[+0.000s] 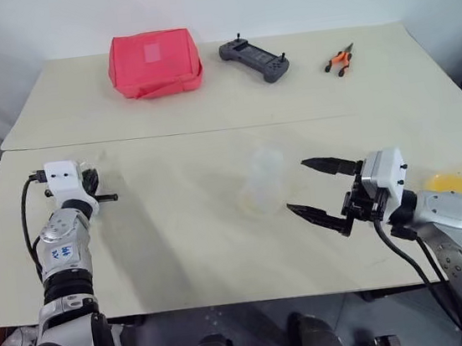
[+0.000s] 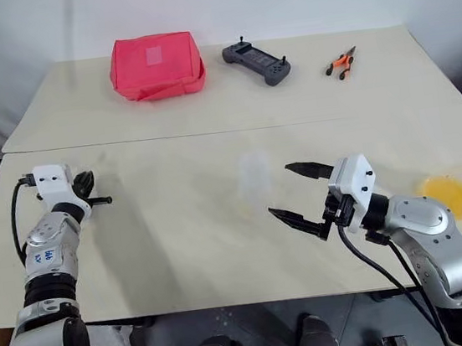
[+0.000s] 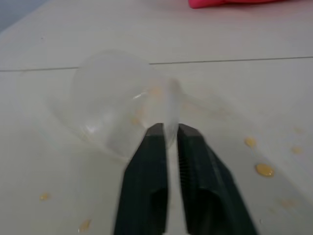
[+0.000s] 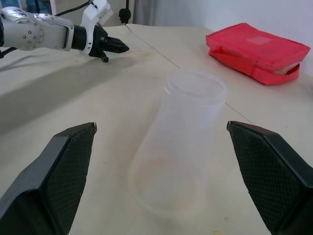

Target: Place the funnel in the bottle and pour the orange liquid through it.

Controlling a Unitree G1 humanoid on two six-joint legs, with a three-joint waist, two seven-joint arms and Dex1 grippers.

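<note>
Two grippers are seen, each with two black fingers. The left gripper [image 3: 166,134] is pressed shut, and the thin clear rim of one funnel [image 3: 115,105] is pinched between its ribbed fingertips; the funnel is of faint, glossy, nearly see-through plastic, rounded like a small dome, and lies on its side on the table [image 1: 190,254] at the robot's far left; small amber droplets [image 3: 264,169] are scattered on the table surface around it. The right gripper [image 1: 317,186] is spread wide and holds nothing; its fingers are broad, pointed and cross-hatched on the inner faces, and they are aimed towards the middle of the table. One bottle [image 4: 178,147] stands upright just ahead of those open fingers, between them but untouched; it is made of clear colourless plastic, wide at the base and narrowing to an open round neck, with a faint yellowish tinge low inside. One patch of orange liquid [image 1: 454,189] is seen near the table's right edge, beside the right arm; it is round, flat and translucent yellow-orange; whether it sits in a dish cannot be told. The table is made of two pale cream matte surfaces meeting at a seam. On the far surface three things are laid out well apart: one red soft fabric pouch [image 1: 154,62], squarish and padded; one dark grey handheld controller [image 1: 253,60] with small sticks; one pair of pliers [image 1: 339,60] with orange handles.
</note>
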